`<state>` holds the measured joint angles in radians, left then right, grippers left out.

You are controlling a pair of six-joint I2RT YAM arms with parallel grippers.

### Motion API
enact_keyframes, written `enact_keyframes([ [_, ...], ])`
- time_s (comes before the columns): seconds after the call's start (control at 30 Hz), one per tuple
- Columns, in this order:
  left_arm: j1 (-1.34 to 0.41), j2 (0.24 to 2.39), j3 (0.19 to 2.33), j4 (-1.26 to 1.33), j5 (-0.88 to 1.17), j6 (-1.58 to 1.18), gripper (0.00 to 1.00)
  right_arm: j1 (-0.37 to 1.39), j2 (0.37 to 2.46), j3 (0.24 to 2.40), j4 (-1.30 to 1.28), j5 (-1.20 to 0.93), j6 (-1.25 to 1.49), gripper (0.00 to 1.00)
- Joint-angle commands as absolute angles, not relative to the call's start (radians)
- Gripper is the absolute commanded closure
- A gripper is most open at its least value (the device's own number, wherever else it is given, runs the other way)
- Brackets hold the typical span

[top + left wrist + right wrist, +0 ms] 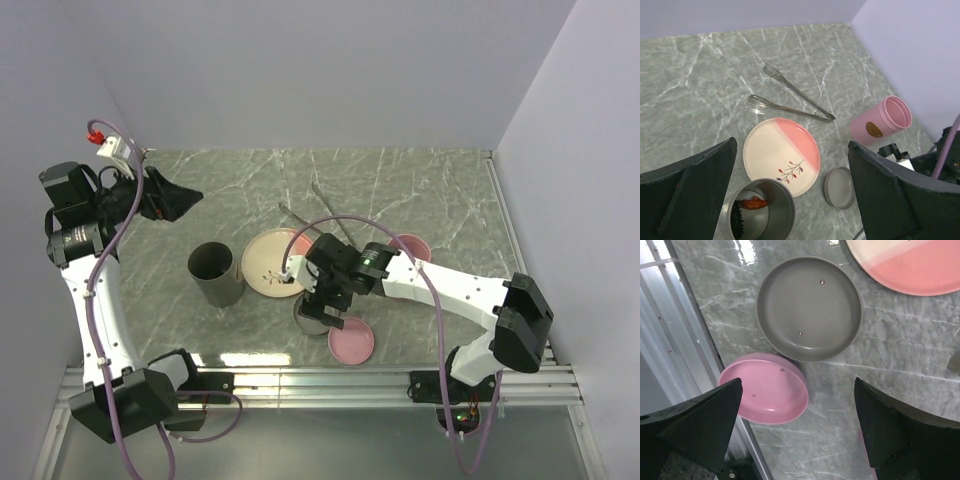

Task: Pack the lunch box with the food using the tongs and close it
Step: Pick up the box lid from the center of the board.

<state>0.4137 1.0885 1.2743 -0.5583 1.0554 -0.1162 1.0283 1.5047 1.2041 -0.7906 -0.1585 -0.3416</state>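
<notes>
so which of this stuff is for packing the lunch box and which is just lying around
For the job:
- tongs
- food, already inside the grey container
- grey lid, off and lying flat

Probably just lying about:
- pink tub, standing upright
- pink lid
- plate, no food on it

Inspection finds no legible text, brand, number or sign in any view. The pink container (882, 122), standing upright, carries a small oval brown-gold label (871, 129). Any wording on the label is too small to read. The plate (781, 155) bears a printed twig motif (791, 171) with red and dark leaves, which is decoration only, without lettering.
</notes>
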Motion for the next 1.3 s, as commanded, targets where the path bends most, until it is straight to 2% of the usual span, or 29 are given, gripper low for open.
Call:
enact_keyframes([
  [0.0, 0.419, 1.037, 1.247, -0.499, 1.153, -0.109, 0.01, 1.042, 1.453, 1.154, -0.678, -0.127, -0.341, 0.02],
  [0.13, 0.417, 1.003, 1.192, -0.407, 1.154, -0.172, 0.00, 1.077, 1.486, 1.127, -0.612, -0.107, -0.327, 0.18],
  [0.23, 0.417, 0.999, 1.163, -0.351, 1.166, -0.238, 0.01, 1.100, 1.519, 1.124, -0.556, -0.098, -0.330, 0.23],
  [0.53, 0.419, 1.009, 1.146, -0.284, 1.157, -0.319, 0.05, 1.244, 1.632, 1.086, -0.485, 0.023, -0.365, 0.28],
  [0.97, 0.417, 0.988, 1.129, -0.276, 1.152, -0.284, 0.05, 1.259, 1.767, 1.150, -0.494, 0.092, -0.337, 0.30],
  [1.27, 0.417, 0.989, 1.103, -0.236, 1.157, -0.328, 0.05, 1.266, 1.801, 1.187, -0.523, 0.014, -0.333, 0.50],
])
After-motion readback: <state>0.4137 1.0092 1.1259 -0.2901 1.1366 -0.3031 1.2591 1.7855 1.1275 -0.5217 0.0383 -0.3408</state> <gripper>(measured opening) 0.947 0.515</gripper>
